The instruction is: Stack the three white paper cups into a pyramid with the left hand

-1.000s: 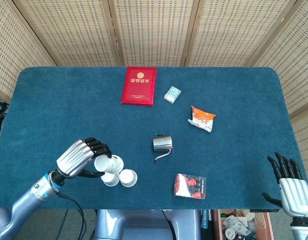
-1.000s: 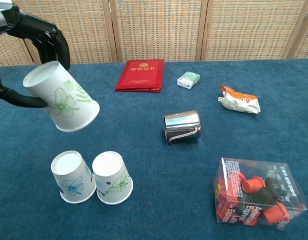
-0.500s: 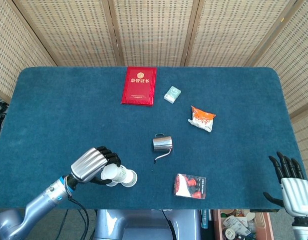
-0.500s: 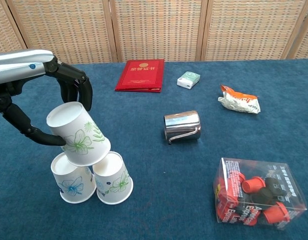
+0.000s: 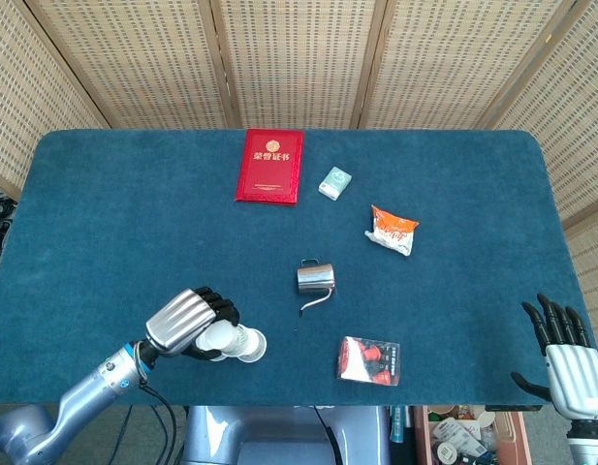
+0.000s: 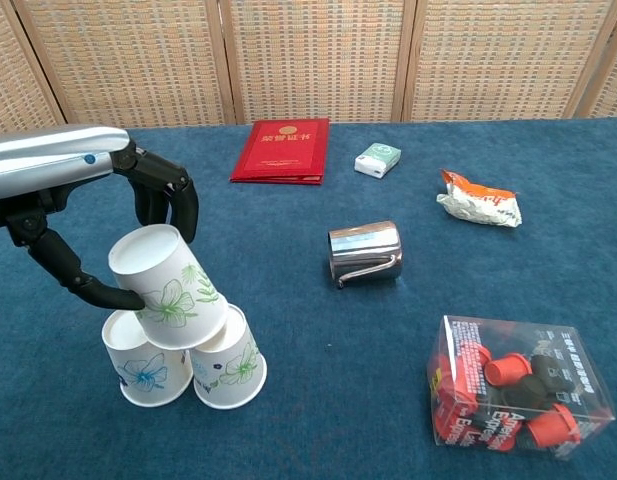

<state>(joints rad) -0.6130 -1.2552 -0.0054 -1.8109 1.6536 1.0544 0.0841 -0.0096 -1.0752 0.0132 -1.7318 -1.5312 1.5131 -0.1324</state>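
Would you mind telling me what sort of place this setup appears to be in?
Probably an indoor robot test area: a blue-covered table, woven folding screens behind it, and assorted props like a red booklet.

Tilted top cup (image 6: 171,290) seemingly rests on two side-by-side cups (image 6: 188,365)

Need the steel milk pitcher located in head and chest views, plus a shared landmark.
Head view: steel pitcher just below table centre, handle side toward the near edge.
Chest view: steel pitcher centre frame, lying on its side.
Shared landmark: the red booklet lies beyond it, to the left, in both.
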